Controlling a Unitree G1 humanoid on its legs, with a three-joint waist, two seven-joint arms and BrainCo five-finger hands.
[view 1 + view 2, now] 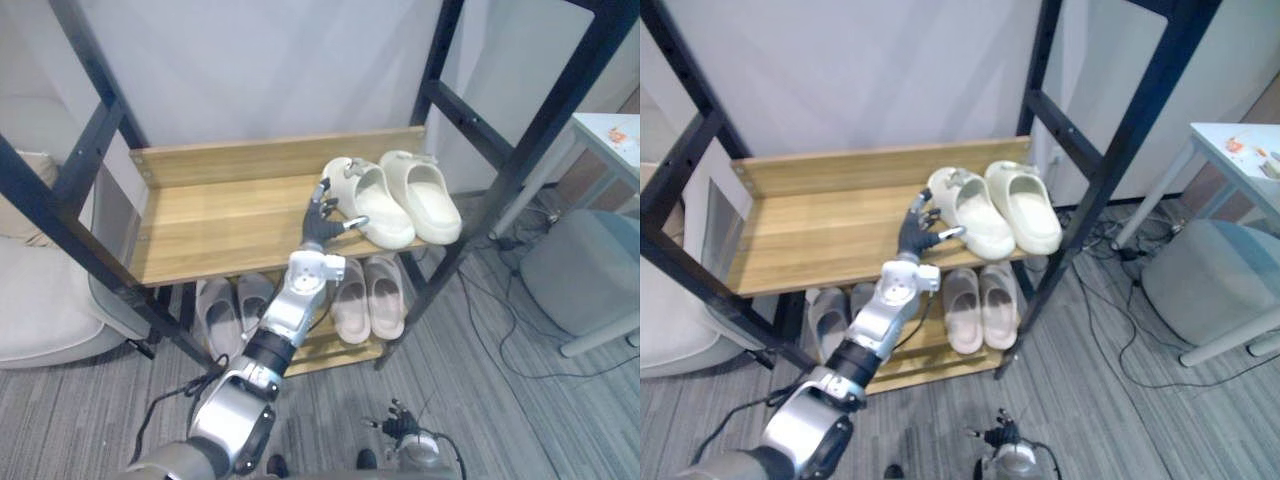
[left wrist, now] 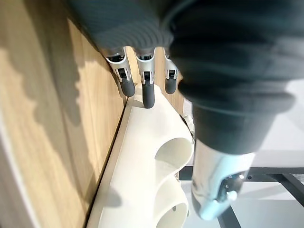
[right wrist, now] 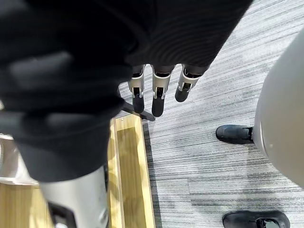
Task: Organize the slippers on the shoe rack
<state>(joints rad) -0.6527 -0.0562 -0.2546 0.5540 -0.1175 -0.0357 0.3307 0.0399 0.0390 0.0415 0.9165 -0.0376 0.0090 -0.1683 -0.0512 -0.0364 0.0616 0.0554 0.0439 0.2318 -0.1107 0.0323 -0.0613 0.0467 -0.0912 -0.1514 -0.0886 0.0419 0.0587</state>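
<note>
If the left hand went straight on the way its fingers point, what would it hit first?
The left hand would meet the cream slipper nearest it on the upper shelf. A fingertip seems to touch its side, though contact is hard to confirm.

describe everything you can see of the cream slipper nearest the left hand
The cream slipper is chunky, smooth and foam-like, with a wide foot opening. It lies sole down on the right part of the wooden upper shelf, side by side with its matching slipper. The open left hand has straight fingertips touching its edge.
</note>
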